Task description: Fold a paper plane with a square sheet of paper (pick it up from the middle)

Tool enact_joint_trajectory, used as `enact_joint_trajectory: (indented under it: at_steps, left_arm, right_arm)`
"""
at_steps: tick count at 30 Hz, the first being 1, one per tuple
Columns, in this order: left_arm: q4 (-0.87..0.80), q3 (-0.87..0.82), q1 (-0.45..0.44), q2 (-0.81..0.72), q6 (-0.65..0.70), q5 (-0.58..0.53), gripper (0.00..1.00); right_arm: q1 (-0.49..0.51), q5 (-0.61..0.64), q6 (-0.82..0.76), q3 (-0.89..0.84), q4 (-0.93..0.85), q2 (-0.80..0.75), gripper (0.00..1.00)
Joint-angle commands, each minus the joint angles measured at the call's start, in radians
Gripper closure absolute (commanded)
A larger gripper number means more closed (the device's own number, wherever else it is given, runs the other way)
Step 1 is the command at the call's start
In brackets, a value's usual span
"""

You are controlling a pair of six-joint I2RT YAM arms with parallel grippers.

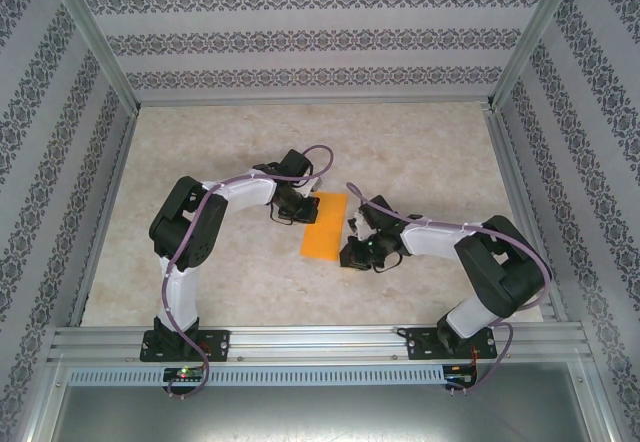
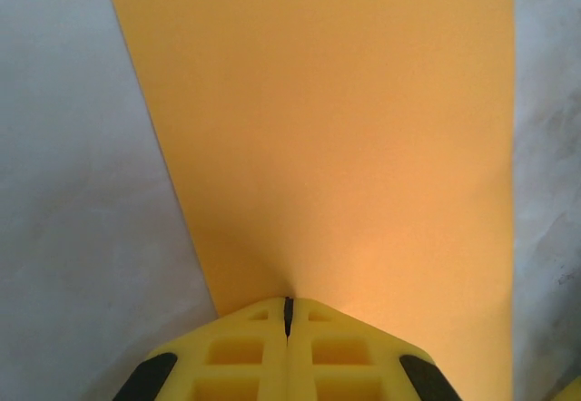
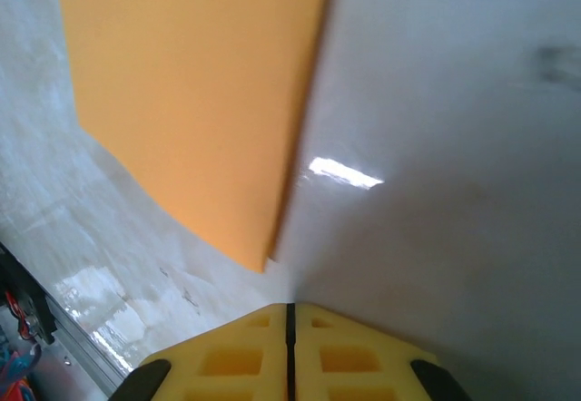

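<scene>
The square sheet of paper (image 1: 324, 227) is bright orange and lies flat on the table as a narrow rectangle between the two arms. My left gripper (image 1: 305, 209) is shut, and its yellow fingertips rest on the sheet near its far left edge. In the left wrist view the closed tips of the left gripper (image 2: 289, 303) touch the orange paper (image 2: 327, 129), which spreads out ahead of them. My right gripper (image 1: 348, 254) is shut and sits on the bare table just right of the sheet. In the right wrist view, the right gripper (image 3: 290, 308) stands close to a corner of the paper (image 3: 191, 92).
The pale marbled table top (image 1: 420, 152) is fenced by patterned walls on three sides. An aluminium rail (image 1: 320, 342) runs along the near edge and carries both arm bases. Purple cables loop over both arms.
</scene>
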Motion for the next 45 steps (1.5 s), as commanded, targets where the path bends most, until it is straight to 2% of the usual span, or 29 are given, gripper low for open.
enact_joint_trajectory:
  at_steps: [1, 6, 13, 18, 21, 24, 33, 45]
  left_arm:
    - [-0.09, -0.071, 0.028, 0.124, 0.022, -0.168, 1.0]
    - [-0.079, -0.071, 0.028, 0.11, 0.018, -0.143, 1.0]
    - [-0.062, -0.059, 0.028, 0.087, 0.006, -0.094, 1.0]
    - [-0.07, -0.039, 0.028, 0.099, 0.013, -0.102, 1.0]
    - [-0.068, -0.039, 0.028, 0.101, 0.017, -0.107, 1.0]
    - [-0.069, -0.039, 0.029, 0.098, 0.02, -0.112, 1.0]
    - [-0.066, -0.041, 0.028, 0.105, 0.032, -0.124, 1.0]
    - [-0.069, -0.041, 0.03, 0.111, 0.041, -0.132, 1.0]
  right_arm:
    - [-0.043, -0.035, 0.058, -0.008, 0.017, -0.06, 0.9]
    - [-0.105, -0.049, 0.091, 0.061, 0.082, -0.033, 0.82]
    - [-0.141, -0.001, 0.066, 0.17, 0.07, 0.086, 0.71]
    - [-0.165, 0.034, 0.035, 0.262, 0.023, 0.178, 0.66]
    - [-0.184, 0.066, 0.043, 0.3, 0.036, 0.208, 0.66]
    - [-0.19, 0.12, -0.006, 0.382, -0.048, 0.253, 0.65]
    - [-0.223, 0.195, -0.073, 0.561, -0.152, 0.369, 0.64]
    - [-0.214, 0.118, -0.104, 0.663, -0.176, 0.474, 0.64]
